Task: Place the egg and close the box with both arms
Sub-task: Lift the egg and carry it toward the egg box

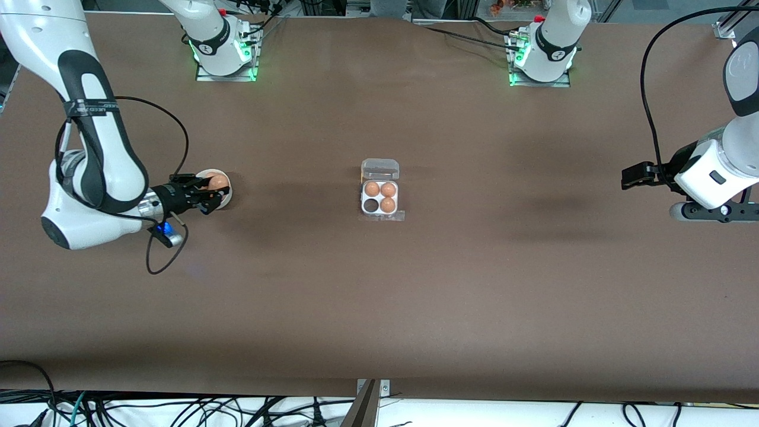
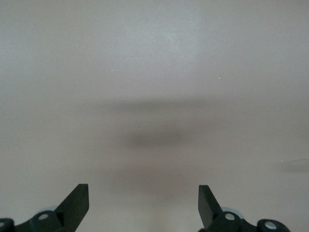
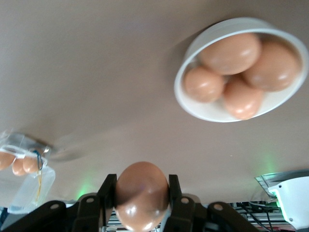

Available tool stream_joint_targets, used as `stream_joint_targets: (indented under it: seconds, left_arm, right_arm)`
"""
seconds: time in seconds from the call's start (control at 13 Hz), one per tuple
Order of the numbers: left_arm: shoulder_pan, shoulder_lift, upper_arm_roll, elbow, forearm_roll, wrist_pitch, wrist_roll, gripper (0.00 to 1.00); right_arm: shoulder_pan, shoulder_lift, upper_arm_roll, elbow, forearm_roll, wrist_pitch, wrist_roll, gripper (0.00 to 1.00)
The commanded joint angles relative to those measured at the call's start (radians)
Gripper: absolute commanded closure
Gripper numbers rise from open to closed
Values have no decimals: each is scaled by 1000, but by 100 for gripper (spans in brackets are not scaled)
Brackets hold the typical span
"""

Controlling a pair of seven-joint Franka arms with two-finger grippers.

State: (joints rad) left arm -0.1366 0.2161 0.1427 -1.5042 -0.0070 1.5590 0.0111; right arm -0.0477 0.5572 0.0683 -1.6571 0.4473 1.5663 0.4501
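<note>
The right tool (image 3: 141,198) is clamped on the egg (image 3: 141,195), one finger on each side, and hangs over the bowl (image 1: 227,191) of spare eggs at the right arm's end of the counter (image 1: 379,296). The box (image 1: 380,197) sits mid-counter, well apart from it, lid open, three cells filled and one empty; that empty cell is the one nearer the front camera, toward the right arm's end.

The left tool (image 2: 143,205) waits with its jaws wide apart and nothing between them, over bare counter at the left arm's end.

Risks, as I judge them: the shell is smooth and round, so it could slip out during the carry, or crack if squeezed harder. On lowering, the egg could knock a neighbouring egg or catch a cell wall if not centred. The light box could slide when the lid is pushed unless one arm steadies it.

A strap on the right arm carries print too small to read; no other writing is legible.
</note>
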Motion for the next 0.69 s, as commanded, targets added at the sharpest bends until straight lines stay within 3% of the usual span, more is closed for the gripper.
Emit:
stream_joint_targets:
  seconds: [0.0, 0.62]
  left_arm:
    - [-1, 3, 1, 16, -16, -14, 1, 0]
    - [-1, 3, -20, 16, -16, -14, -31, 0]
  right_arm:
    - [-3, 0, 42, 42, 11, -35, -5, 85]
    - [0, 7, 155, 91, 11, 6, -14, 85]
